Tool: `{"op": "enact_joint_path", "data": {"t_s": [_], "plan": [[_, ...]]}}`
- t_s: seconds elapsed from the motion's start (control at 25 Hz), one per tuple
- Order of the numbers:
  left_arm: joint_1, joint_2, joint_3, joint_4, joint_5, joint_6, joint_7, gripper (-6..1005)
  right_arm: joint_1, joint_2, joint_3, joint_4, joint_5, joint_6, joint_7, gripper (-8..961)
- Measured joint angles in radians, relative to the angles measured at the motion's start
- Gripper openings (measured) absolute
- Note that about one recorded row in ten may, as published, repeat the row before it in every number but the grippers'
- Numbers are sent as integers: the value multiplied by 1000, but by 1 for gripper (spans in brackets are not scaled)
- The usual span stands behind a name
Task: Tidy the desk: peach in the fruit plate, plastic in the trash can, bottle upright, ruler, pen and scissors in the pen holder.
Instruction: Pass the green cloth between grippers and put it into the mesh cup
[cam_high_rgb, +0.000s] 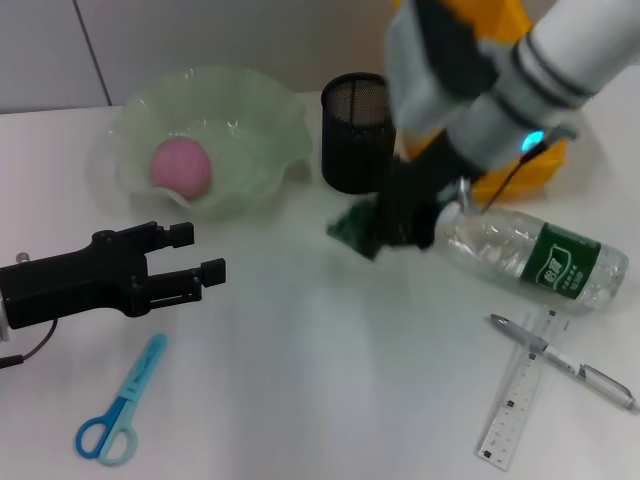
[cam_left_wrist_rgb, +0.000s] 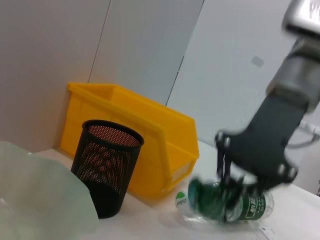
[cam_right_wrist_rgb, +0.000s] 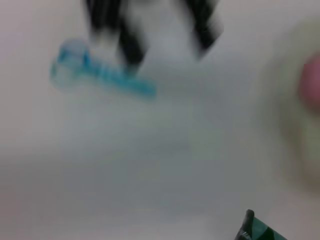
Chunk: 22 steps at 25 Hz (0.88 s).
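The pink peach (cam_high_rgb: 182, 165) lies in the pale green fruit plate (cam_high_rgb: 255, 120) at the back left. My right gripper (cam_high_rgb: 388, 232) is shut on a crumpled green plastic (cam_high_rgb: 355, 230), just above the table in front of the black mesh pen holder (cam_high_rgb: 355, 130). The left wrist view shows the same right gripper (cam_left_wrist_rgb: 235, 192) with the plastic (cam_left_wrist_rgb: 210, 200). The clear bottle (cam_high_rgb: 530, 258) lies on its side at the right. Pen (cam_high_rgb: 560, 355) and ruler (cam_high_rgb: 515, 405) lie at the front right. Blue scissors (cam_high_rgb: 120, 402) lie at the front left. My left gripper (cam_high_rgb: 195, 255) hovers open at the left.
The yellow trash can (cam_high_rgb: 525, 170) stands at the back right, behind my right arm; it also shows beside the pen holder (cam_left_wrist_rgb: 107, 165) as a yellow bin (cam_left_wrist_rgb: 155, 130). The right wrist view is blurred, with the scissors (cam_right_wrist_rgb: 100, 75) and the peach (cam_right_wrist_rgb: 312, 82) faintly visible.
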Motion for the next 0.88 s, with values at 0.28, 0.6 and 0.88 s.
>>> {"op": "enact_joint_path", "data": {"t_s": [0.28, 0.6, 0.88], "plan": [[0, 1, 0, 0, 1, 0, 4, 785, -60, -59, 349, -43, 242, 79, 15, 44], [-1, 0, 0, 0, 1, 0, 5, 782, -110, -58, 335, 24, 244, 517, 190, 10], [-1, 0, 0, 0, 1, 0, 7, 780, -75, -68, 308, 123, 119, 647, 318, 59]]}}
